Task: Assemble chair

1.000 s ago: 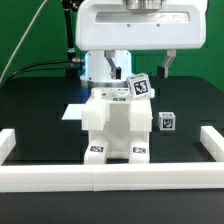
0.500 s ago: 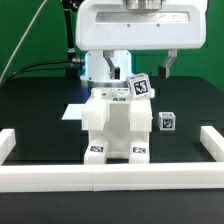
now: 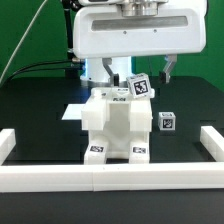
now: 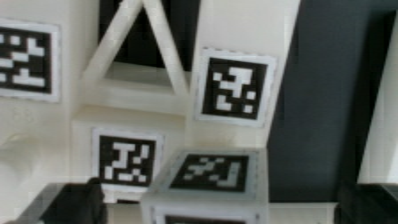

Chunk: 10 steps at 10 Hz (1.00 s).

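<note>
Two jaws stand wide apart on the gripper (image 3: 146,72) with the tagged top piece between them, as far as I can see. One dark fingertip (image 4: 68,200) hangs just beside the tagged top piece (image 3: 140,87) and looks clear of it. Compared with a second ago the gripper has shifted a little in the exterior view, while the chair (image 3: 118,125) straight below it hasn't budged (the top piece's tag sits at an angle, same as before). So my guess is that piece has been let go and holds on its own. Further out from the gripper, a small tagged cube (image 3: 167,122) sits loose on the table (image 3: 40,100)
</note>
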Each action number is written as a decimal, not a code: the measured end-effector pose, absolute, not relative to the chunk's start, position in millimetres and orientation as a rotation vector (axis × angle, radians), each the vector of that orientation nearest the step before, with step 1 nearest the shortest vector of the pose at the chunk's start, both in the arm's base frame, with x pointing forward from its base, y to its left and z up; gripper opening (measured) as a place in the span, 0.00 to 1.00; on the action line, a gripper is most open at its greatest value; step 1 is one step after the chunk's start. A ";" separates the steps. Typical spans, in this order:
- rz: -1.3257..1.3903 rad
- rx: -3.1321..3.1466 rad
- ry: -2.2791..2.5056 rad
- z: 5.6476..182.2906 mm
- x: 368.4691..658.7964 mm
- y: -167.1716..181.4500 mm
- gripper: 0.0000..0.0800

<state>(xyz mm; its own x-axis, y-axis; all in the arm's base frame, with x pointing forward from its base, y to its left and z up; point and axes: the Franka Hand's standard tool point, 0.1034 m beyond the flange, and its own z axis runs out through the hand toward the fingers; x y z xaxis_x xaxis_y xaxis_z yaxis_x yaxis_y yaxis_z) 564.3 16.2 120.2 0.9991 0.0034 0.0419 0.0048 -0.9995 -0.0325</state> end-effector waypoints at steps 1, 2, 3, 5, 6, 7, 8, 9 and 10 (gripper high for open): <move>-0.064 -3.107 0.012 120.1 564.0 22.1 0.81; -0.062 -3.106 0.018 119.9 563.7 23.7 0.81; -0.062 -3.106 0.020 119.9 563.8 22.9 0.81; -0.062 -3.106 0.020 119.9 563.8 22.9 0.63; -0.062 -3.106 0.020 119.9 563.8 22.9 0.63; -0.062 -3.106 0.020 119.9 563.7 22.8 0.37; -0.062 -3.106 0.020 119.9 563.7 22.8 0.36; -0.062 -3.106 0.020 119.9 563.7 22.8 0.36; -0.062 -3.106 0.020 119.9 563.7 22.8 0.36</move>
